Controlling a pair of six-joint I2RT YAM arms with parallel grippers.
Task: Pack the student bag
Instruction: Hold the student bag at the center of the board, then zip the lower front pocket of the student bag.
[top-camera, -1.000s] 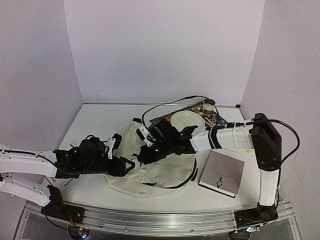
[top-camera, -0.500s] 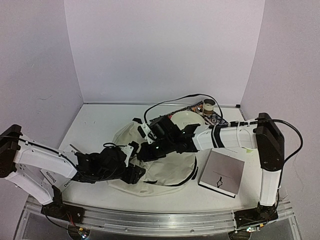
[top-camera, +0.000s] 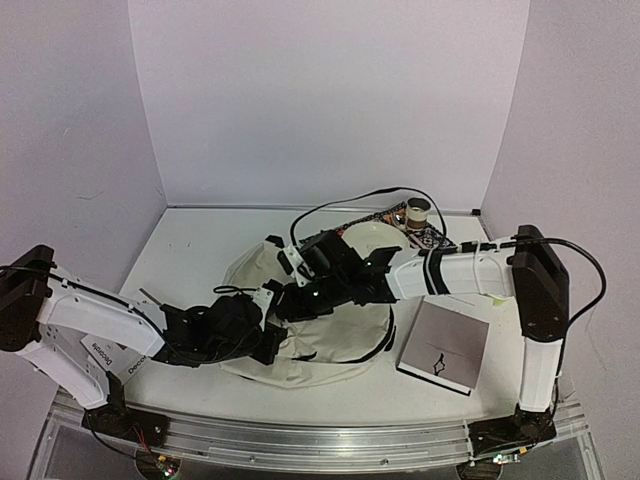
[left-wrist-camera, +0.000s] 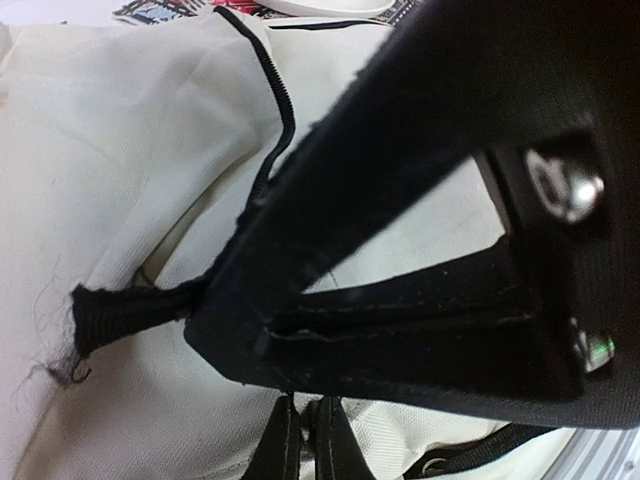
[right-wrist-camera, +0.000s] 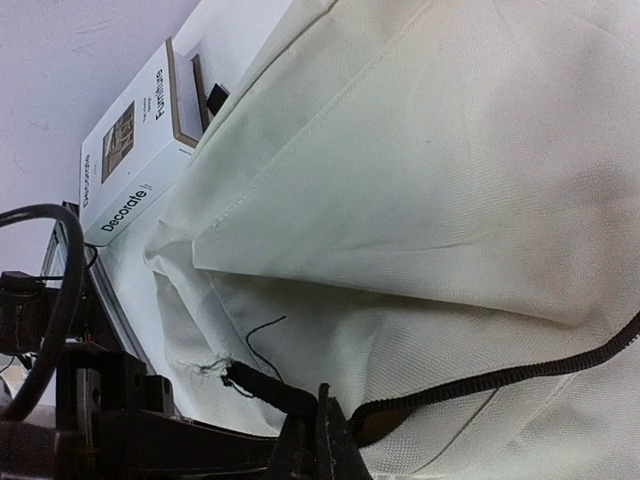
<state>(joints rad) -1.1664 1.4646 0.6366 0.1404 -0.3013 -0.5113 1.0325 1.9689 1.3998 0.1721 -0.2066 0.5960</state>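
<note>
The student bag (top-camera: 335, 335), cream fabric with black zipper trim, lies flat in the middle of the table. My right gripper (top-camera: 283, 303) reaches over it from the right. In the right wrist view that gripper (right-wrist-camera: 320, 440) is shut on the frayed black end of the zipper trim (right-wrist-camera: 270, 388). My left gripper (top-camera: 272, 347) sits at the bag's near left edge. In the left wrist view its jaws (left-wrist-camera: 305, 440) are pressed together at the lower edge of the right gripper's black fingers.
A grey book (top-camera: 445, 345) lies right of the bag. Behind the bag are a white bowl (top-camera: 372, 237), a cup (top-camera: 418, 210) and a patterned item (top-camera: 435, 241). A white "Decorate" book (right-wrist-camera: 130, 150) lies at the near left under the left arm (top-camera: 100, 320).
My left arm has swung in to the bag's near left edge and its open jaws have shut there. The right gripper has kept its hold on the zipper end, barely moving.
</note>
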